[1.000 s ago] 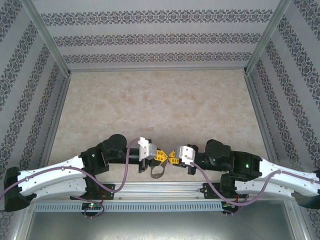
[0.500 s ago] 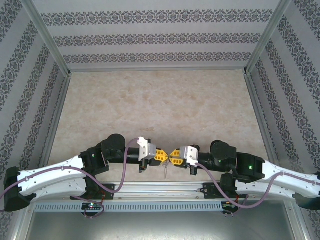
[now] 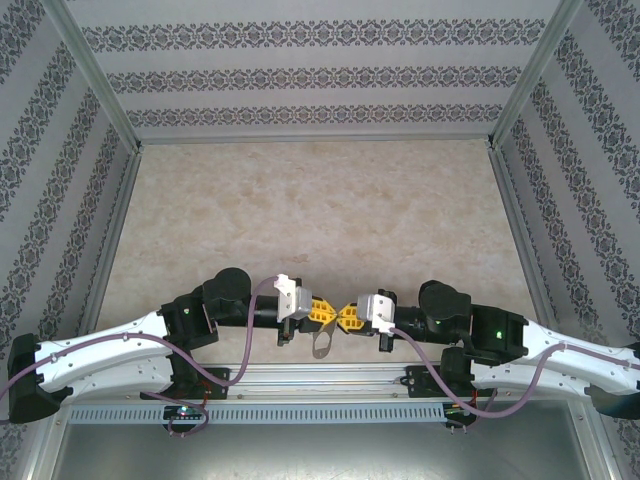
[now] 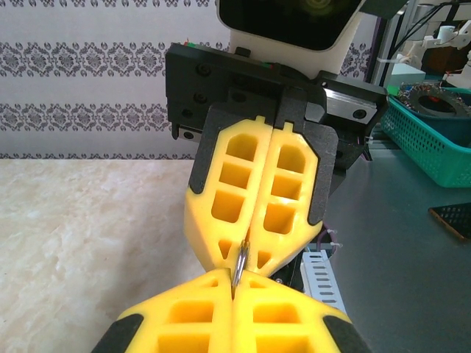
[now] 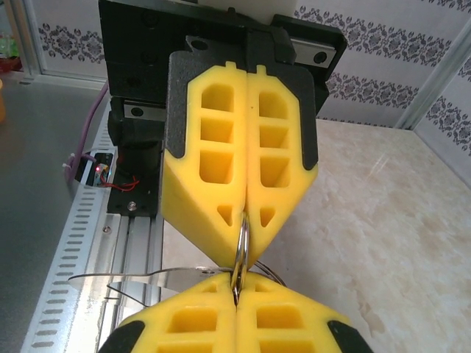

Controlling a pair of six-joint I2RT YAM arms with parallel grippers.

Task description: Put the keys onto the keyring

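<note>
**Tabletop**: a pale marbled surface. Both arms reached inward at its near edge, and their pincers met tip to tip above the front rail.

**Change noted:** within the last second the right arm had edged outward, away from the left arm. The right pincer had closed slightly further. The keyring, hanging below the meeting point, had turned from broadside to edge-on and back to broadside. Judgement: this was a fresh grip to reorient the ring, not yet a threading move, so the task looked to be at a preparatory stage.

**Pincer state:** the left pincer was fully closed, with the thin wire of the keyring nipped in the seam of its yellow pads. The right pincer was likewise closed on the same wire from the opposite side. The keyring was therefore held in the air between the two, clear of the tabletop.

**Minor item:** in the right wrist view a flat grey strip ran sideways from the ring. Whether it was a key or part of the ring could not be told.

**Writing:** no brand, label or lettering was legible. The walls carried ornament only, and the teal basket showed no readable mark.
</note>
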